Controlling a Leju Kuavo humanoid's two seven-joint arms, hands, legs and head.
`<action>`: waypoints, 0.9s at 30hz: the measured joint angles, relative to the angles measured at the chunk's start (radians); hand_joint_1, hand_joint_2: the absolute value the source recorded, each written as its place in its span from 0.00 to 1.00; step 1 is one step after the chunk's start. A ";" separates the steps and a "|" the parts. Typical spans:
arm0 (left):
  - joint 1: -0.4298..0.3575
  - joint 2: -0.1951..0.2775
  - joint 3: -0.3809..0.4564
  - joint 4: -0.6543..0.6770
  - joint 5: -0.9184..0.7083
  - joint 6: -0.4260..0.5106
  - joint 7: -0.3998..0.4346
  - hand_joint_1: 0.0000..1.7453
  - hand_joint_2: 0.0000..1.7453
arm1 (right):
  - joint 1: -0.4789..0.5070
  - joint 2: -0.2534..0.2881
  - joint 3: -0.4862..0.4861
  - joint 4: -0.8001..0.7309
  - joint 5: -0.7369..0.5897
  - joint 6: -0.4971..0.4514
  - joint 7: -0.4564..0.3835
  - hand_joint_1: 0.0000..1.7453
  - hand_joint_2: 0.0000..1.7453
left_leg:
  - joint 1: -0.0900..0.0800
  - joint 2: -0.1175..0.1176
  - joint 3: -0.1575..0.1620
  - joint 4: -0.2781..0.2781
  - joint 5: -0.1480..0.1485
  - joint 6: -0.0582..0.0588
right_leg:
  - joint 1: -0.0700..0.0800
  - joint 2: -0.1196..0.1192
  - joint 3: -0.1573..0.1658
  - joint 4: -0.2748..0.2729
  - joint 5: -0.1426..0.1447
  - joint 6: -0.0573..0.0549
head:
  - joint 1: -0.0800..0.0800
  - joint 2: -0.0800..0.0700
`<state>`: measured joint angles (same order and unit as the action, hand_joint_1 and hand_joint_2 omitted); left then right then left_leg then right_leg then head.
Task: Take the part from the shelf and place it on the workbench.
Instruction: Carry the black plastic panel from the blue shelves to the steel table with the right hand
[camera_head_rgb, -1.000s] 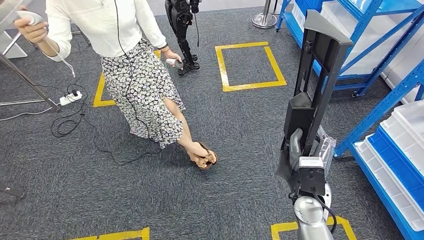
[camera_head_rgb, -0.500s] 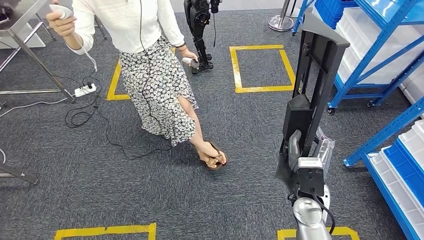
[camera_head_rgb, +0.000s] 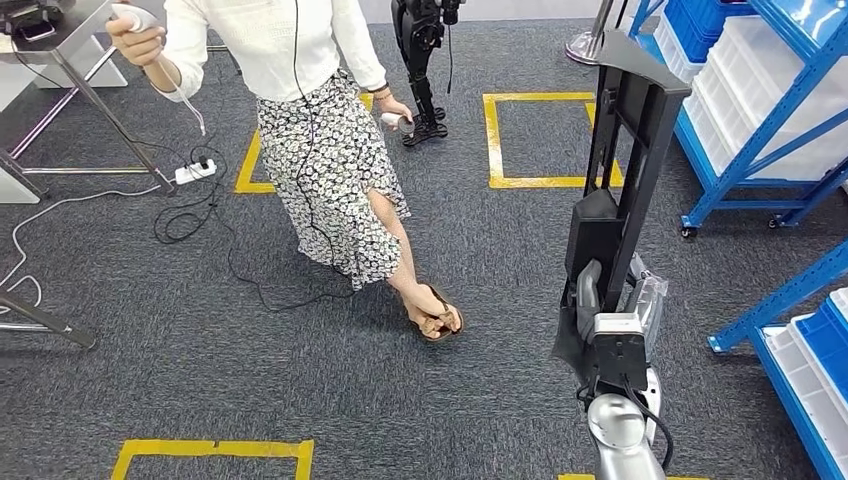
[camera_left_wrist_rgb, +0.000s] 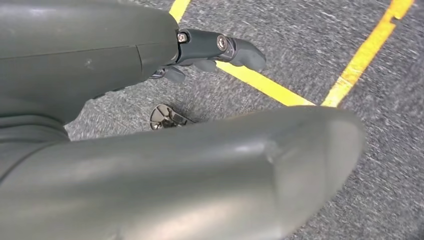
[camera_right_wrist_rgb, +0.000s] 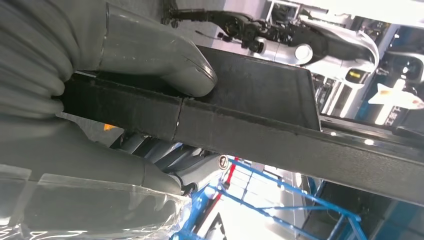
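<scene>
Right hand: the grey right hand grasps the tall black metal frame part near its lower end, holding it upright at the right of the head view; in the right wrist view the thick grey thumb presses on the part's flat black face and darker fingers curl under its bar.
Left hand: the left hand hangs over the grey carpet, thumb and dark fingers loosely apart, nothing in it.
Part: off the shelf, carried in the right hand above the carpet, leaning slightly right at its top.
Blue metal shelving: far right, holding white and blue plastic bins.
Person: a person in a white top and flowered skirt stands centre-left, a white controller in the raised hand.
Floor: yellow tape squares on the carpet; a white power strip with black cables at far left.
Steel-legged table: far left corner.
</scene>
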<state>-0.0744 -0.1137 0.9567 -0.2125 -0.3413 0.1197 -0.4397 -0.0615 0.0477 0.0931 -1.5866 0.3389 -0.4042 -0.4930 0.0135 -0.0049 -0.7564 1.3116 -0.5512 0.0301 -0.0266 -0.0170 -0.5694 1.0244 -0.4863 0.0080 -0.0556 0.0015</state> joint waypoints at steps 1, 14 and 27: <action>0.000 0.000 0.000 0.000 0.000 0.000 0.000 0.00 0.00 | 0.001 0.000 0.000 0.000 0.000 0.000 0.000 1.00 1.00 | -0.001 0.001 0.006 -0.020 0.021 0.004 | 0.003 -0.006 0.002 0.000 -0.002 -0.002 | 0.000 0.000; -0.007 0.002 0.003 -0.001 -0.012 -0.006 0.000 0.00 0.00 | 0.035 -0.006 -0.003 -0.030 0.002 -0.003 0.006 1.00 1.00 | -0.033 -0.008 0.174 -0.344 0.148 0.077 | 0.003 0.010 -0.103 0.209 -0.096 -0.001 | 0.008 0.000; 0.001 0.000 0.003 0.000 -0.016 -0.004 0.000 0.00 0.00 | 0.039 -0.002 -0.005 -0.035 -0.003 0.017 0.015 1.00 1.00 | -0.009 -0.018 0.094 -0.158 0.045 0.006 | -0.009 0.017 -0.020 0.021 0.003 0.005 | 0.006 0.000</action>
<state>-0.0732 -0.1133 0.9602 -0.2128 -0.3573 0.1152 -0.4398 -0.0225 0.0452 0.0877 -1.6214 0.3355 -0.3877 -0.4782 0.0047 -0.0227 -0.6625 1.1537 -0.5066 0.0363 -0.0354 0.0000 -0.5896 1.0457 -0.4832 0.0134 -0.0494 0.0015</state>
